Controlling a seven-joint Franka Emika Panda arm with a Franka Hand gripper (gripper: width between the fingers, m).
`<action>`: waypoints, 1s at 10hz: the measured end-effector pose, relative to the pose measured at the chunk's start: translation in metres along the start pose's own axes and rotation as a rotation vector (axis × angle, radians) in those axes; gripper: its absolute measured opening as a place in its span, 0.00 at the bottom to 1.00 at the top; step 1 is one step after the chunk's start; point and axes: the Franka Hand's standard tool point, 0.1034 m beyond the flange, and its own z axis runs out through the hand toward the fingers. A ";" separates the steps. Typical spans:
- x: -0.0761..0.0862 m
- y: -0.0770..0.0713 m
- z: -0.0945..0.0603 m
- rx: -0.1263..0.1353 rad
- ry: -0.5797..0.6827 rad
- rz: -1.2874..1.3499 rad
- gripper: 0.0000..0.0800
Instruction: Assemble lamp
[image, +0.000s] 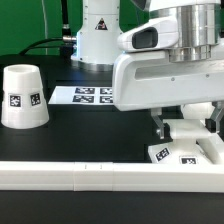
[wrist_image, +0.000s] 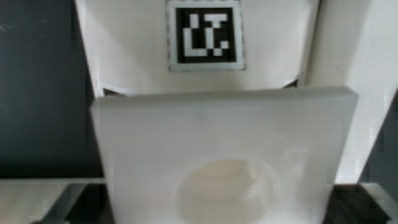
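Gripper (image: 187, 126) over lamp base (image: 192, 148).
Base betw. fingers, can't tell if clamped; square, tagged edge twd exterior cam.

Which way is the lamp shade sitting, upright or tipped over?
Upright: the lamp shade stands on its wider end on the black table, narrow end up, not lying on its side.

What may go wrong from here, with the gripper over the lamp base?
1. The gripper straddles the base; whether it is clamped is unclear, so the base might slip or tilt when lifted.
2. The base lies close to the white front rail; moving it could knock it against that rail.
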 end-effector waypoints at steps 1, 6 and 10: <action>0.000 0.000 0.000 0.000 0.000 -0.001 0.67; -0.021 0.007 -0.012 -0.007 -0.019 -0.032 0.87; -0.066 -0.003 -0.043 -0.004 -0.054 0.005 0.87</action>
